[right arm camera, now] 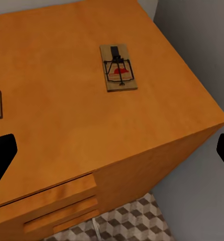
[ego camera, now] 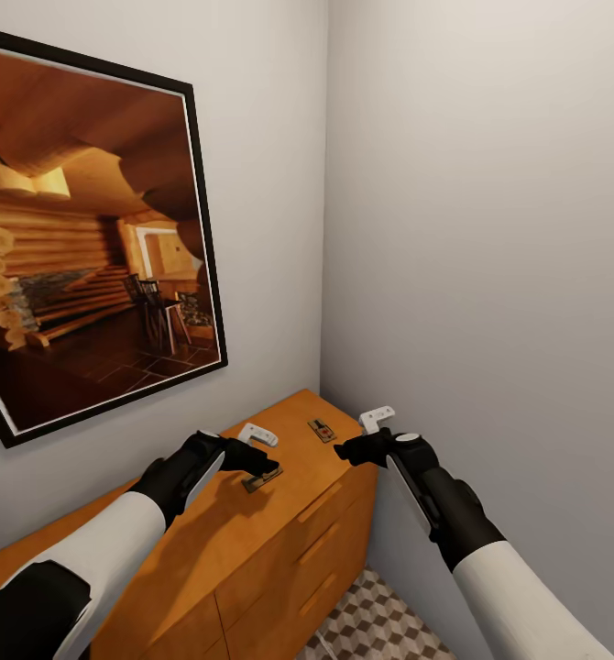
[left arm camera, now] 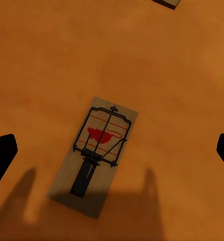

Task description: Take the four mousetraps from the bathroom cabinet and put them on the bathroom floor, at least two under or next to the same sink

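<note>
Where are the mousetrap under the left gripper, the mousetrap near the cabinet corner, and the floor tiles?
mousetrap under the left gripper (left arm camera: pixel 94 158), left wrist view, middle of its board.
mousetrap near the cabinet corner (right arm camera: pixel 118 67), right wrist view, on its spring bar.
bathroom floor (right arm camera: pixel 127 223), right wrist view, cube-pattern tile beside the cabinet.

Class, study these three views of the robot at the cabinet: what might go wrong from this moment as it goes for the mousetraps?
1. The left gripper hangs open over a mousetrap lying flat on the cabinet top; the thin board may slide away instead of being pinched.
2. The other mousetrap lies near the top's corner by the wall; a nudge from the open right gripper might push it off.
</note>
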`<state>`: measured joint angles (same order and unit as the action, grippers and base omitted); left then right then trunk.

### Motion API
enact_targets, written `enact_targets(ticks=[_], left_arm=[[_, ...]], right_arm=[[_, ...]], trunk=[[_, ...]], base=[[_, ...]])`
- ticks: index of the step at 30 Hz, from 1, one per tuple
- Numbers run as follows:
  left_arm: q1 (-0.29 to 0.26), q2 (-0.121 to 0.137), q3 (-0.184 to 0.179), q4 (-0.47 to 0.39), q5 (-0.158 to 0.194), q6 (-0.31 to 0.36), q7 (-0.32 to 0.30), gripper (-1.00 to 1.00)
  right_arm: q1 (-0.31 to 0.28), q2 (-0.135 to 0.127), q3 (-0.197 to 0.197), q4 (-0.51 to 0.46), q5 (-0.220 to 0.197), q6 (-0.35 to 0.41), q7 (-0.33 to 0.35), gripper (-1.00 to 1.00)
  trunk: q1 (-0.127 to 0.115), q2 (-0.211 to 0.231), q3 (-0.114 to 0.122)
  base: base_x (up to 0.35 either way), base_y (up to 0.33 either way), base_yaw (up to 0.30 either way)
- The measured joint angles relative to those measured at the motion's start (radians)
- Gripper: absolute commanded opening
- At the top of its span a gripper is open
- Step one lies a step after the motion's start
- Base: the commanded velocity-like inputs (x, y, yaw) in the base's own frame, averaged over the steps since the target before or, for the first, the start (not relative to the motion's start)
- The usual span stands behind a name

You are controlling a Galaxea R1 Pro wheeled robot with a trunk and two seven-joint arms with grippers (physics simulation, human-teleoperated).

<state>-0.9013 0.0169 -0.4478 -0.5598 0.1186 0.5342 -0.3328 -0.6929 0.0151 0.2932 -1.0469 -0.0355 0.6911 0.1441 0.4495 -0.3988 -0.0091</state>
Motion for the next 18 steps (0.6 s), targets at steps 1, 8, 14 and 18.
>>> enact_targets(ticks=[1,8,14,18], left_arm=[[0.0,0.0,0.0,0.0,0.0,0.0,0.0,1.0],[0.0,0.001,0.0,0.0,0.0,0.0,0.0,1.0],[0.0,0.0,0.0,0.0,0.001,0.0,0.0,1.0],[0.0,0.0,-0.001,0.0,0.001,0.0,0.0,1.0]], right_arm=[[0.0,0.0,0.0,0.0,0.0,0.0,0.0,1.0],[0.0,0.0,0.0,0.0,-0.001,0.0,0.0,1.0],[0.0,0.0,0.0,0.0,-0.001,0.0,0.0,1.0],[0.0,0.0,0.0,0.0,-0.001,0.0,0.0,1.0]], trunk=[[0.0,0.0,0.0],[0.0,0.0,0.0],[0.0,0.0,0.0],[0.0,0.0,0.0]], base=[[0.0,0.0,0.0],[0.0,0.0,0.0],[0.0,0.0,0.0],[0.0,0.0,0.0]])
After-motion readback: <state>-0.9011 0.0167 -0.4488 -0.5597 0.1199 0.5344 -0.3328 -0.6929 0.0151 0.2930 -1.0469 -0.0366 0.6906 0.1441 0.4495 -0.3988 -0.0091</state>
